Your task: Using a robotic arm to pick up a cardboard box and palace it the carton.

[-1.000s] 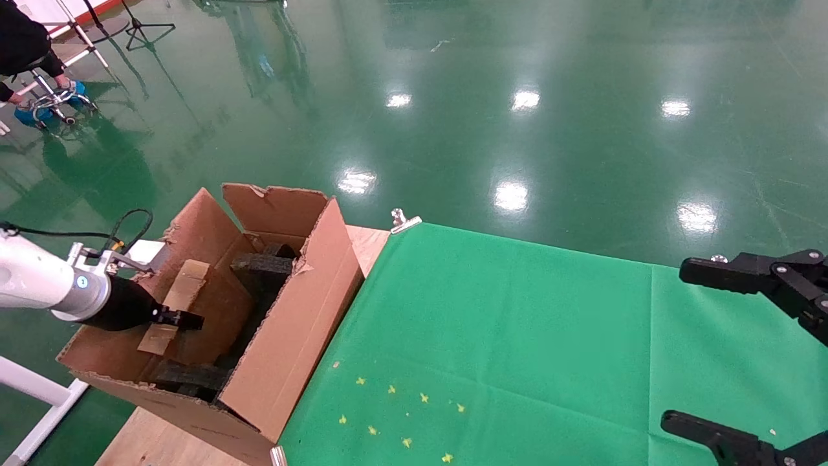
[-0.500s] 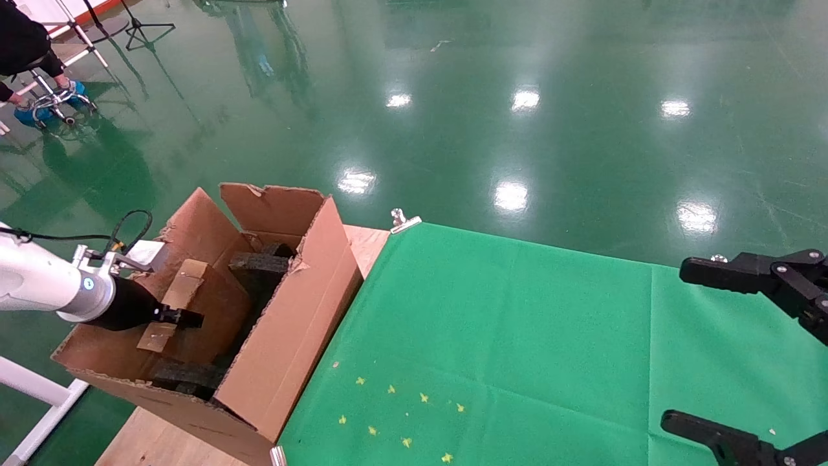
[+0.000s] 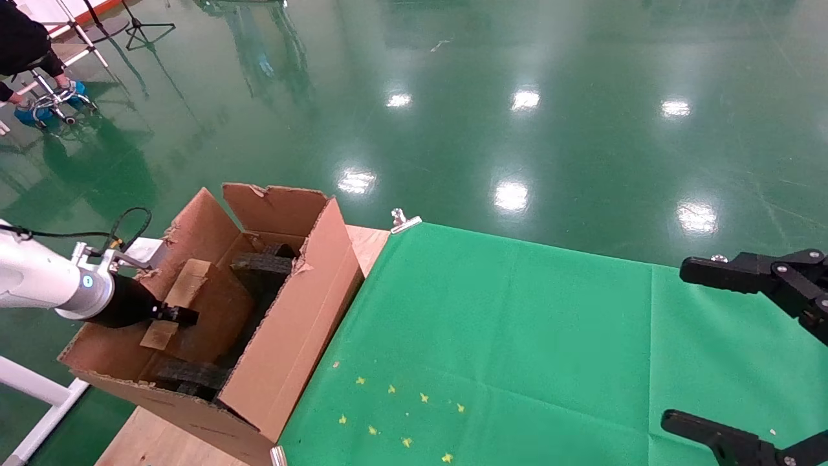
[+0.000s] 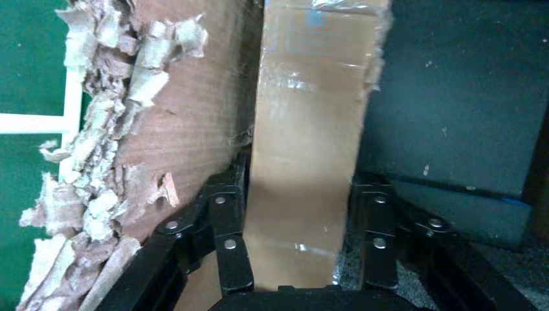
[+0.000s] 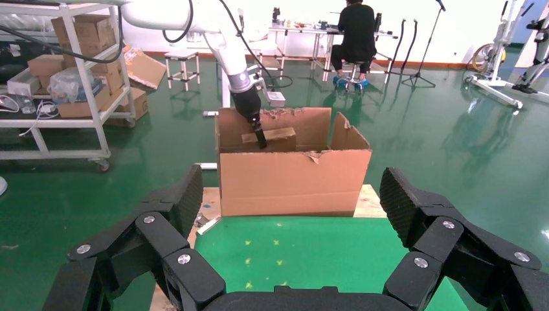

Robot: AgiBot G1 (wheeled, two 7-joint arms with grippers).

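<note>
Between left gripper (image 4: 304,259) fingers (image 4: 228,240), cardboard box (image 4: 311,129).

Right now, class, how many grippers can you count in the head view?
2: the left gripper inside the carton, opening around the cardboard box; the right gripper open over the green cloth at the right edge.

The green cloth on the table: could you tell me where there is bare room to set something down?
Nearly all the green cloth lies bare, from the carton to the right gripper; only small yellow specks dot its near part. The carton is crowded: foam blocks, plus the cardboard box between the left gripper's fingers.
</note>
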